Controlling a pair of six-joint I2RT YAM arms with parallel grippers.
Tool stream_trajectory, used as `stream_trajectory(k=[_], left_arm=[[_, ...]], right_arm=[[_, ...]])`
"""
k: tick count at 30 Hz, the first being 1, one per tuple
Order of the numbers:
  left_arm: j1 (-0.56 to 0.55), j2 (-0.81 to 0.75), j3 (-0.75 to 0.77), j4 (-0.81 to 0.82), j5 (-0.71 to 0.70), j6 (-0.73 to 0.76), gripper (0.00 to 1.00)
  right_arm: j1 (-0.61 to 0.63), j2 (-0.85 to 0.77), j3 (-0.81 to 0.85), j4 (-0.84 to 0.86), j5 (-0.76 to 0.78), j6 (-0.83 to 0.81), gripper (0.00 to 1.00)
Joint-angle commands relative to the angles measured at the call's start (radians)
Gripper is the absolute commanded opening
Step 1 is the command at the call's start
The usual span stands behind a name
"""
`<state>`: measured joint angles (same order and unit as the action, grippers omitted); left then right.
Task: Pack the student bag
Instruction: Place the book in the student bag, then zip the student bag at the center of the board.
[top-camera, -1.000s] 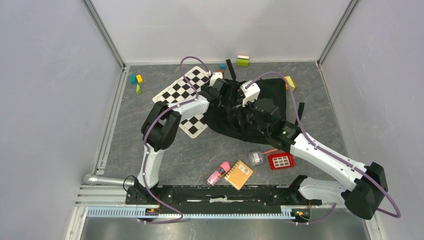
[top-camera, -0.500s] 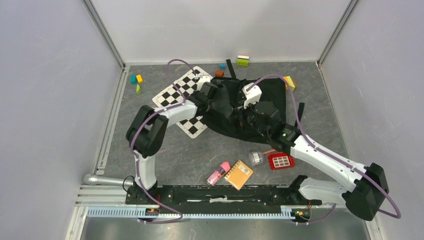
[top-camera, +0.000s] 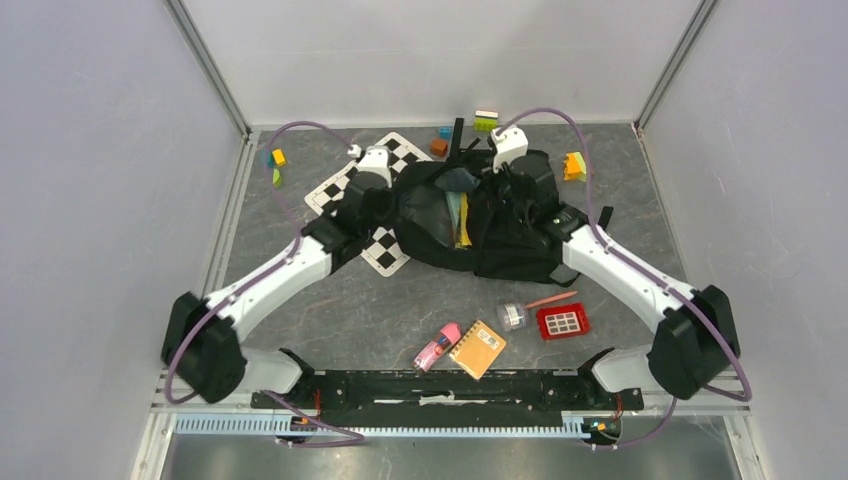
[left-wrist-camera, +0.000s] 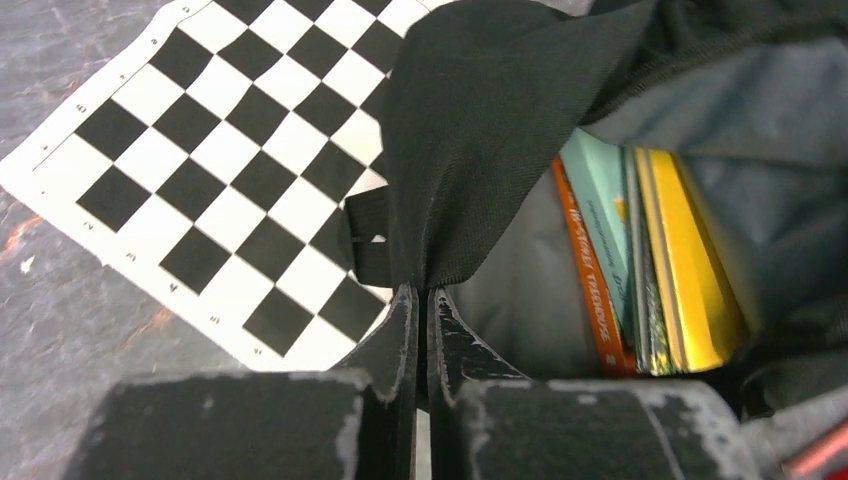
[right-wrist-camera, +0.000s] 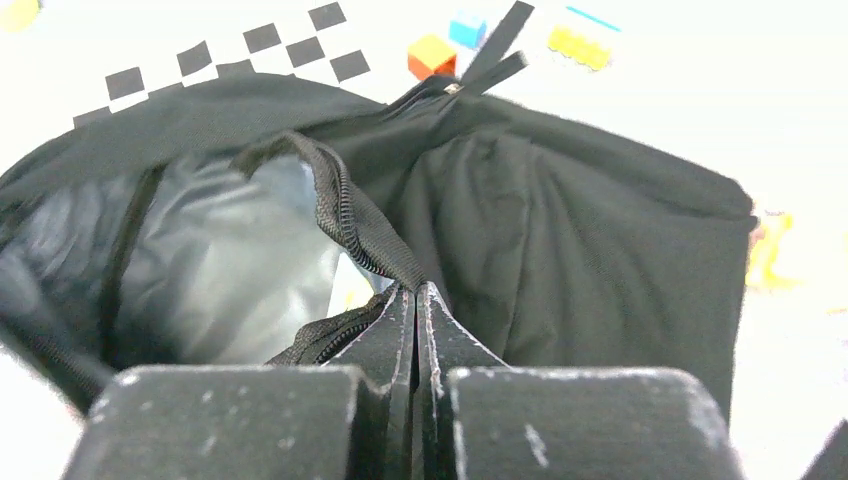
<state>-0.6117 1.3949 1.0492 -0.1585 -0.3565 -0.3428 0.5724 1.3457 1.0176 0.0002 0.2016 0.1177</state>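
The student bag (top-camera: 510, 235), a big black backpack, lies at the middle back of the table with its mouth pulled wide. Inside stand books (top-camera: 460, 215) with an orange spine (left-wrist-camera: 590, 280) and yellow covers (left-wrist-camera: 690, 270) against a grey lining. My left gripper (top-camera: 398, 198) is shut on the bag's left fabric rim (left-wrist-camera: 440, 180), the cloth pinched between its tips (left-wrist-camera: 420, 292). My right gripper (top-camera: 515, 188) is shut on the zipper edge (right-wrist-camera: 350, 215) on the bag's right side, pinched at its tips (right-wrist-camera: 415, 288).
A checkered mat (top-camera: 372, 185) lies under the bag's left side. In front are a pink bottle (top-camera: 437, 345), an orange notebook (top-camera: 478, 348), a clear jar (top-camera: 512, 316) and a red tray (top-camera: 562, 321). Coloured blocks (top-camera: 486, 120) dot the back edge.
The left gripper has shut on the bag's left rim. Both arms have swung outward and back, spreading the bag's mouth so the books inside now show.
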Motion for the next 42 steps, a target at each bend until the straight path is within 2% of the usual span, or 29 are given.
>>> stream_trajectory(k=[1, 7, 10, 11, 12, 15, 16, 17, 18, 22, 26, 33, 39, 42], left_arm=[[0.016, -0.264, -0.095, 0.075, 0.013, 0.061, 0.02], [0.016, -0.498, -0.250, -0.021, 0.133, 0.022, 0.02], [0.016, -0.599, -0.334, -0.053, 0.180, -0.014, 0.03], [0.016, -0.633, -0.363, -0.065, 0.183, -0.024, 0.06], [0.016, -0.653, -0.382, -0.081, 0.186, -0.032, 0.13], [0.017, -0.702, -0.390, -0.182, 0.170, -0.048, 0.64], [0.016, -0.714, -0.386, -0.211, 0.170, -0.045, 0.76], [0.016, -0.725, -0.384, -0.224, 0.178, -0.029, 0.85], [0.015, -0.737, -0.384, -0.225, 0.198, -0.015, 0.89], [0.006, -0.756, -0.379, -0.130, 0.372, 0.019, 0.91], [-0.047, -0.687, -0.392, -0.005, 0.500, 0.030, 0.89], [-0.201, -0.520, -0.453, 0.187, 0.465, 0.050, 0.90], [-0.236, -0.414, -0.500, 0.305, 0.403, 0.057, 0.92], [-0.241, -0.343, -0.522, 0.384, 0.361, 0.047, 0.88]], right_arm=[[-0.014, 0.108, 0.155, 0.061, -0.079, -0.062, 0.00], [-0.005, 0.232, 0.239, 0.105, -0.288, -0.032, 0.00], [0.035, 0.260, 0.244, 0.117, -0.296, -0.039, 0.00], [0.048, 0.265, 0.246, 0.114, -0.290, -0.040, 0.00], [0.062, 0.267, 0.245, 0.109, -0.286, -0.041, 0.00], [0.087, 0.250, 0.228, 0.103, -0.271, -0.029, 0.00], [0.092, 0.238, 0.219, 0.103, -0.266, -0.021, 0.00], [0.092, 0.224, 0.209, 0.103, -0.262, -0.013, 0.00], [0.095, 0.214, 0.198, 0.103, -0.264, -0.004, 0.00], [0.107, 0.183, 0.180, 0.078, -0.263, 0.018, 0.00], [0.124, 0.163, 0.156, 0.071, -0.251, 0.049, 0.00], [0.147, 0.141, 0.135, 0.080, -0.239, 0.094, 0.00], [0.154, 0.131, 0.114, 0.088, -0.233, 0.121, 0.00], [0.158, 0.125, 0.107, 0.101, -0.235, 0.132, 0.00]])
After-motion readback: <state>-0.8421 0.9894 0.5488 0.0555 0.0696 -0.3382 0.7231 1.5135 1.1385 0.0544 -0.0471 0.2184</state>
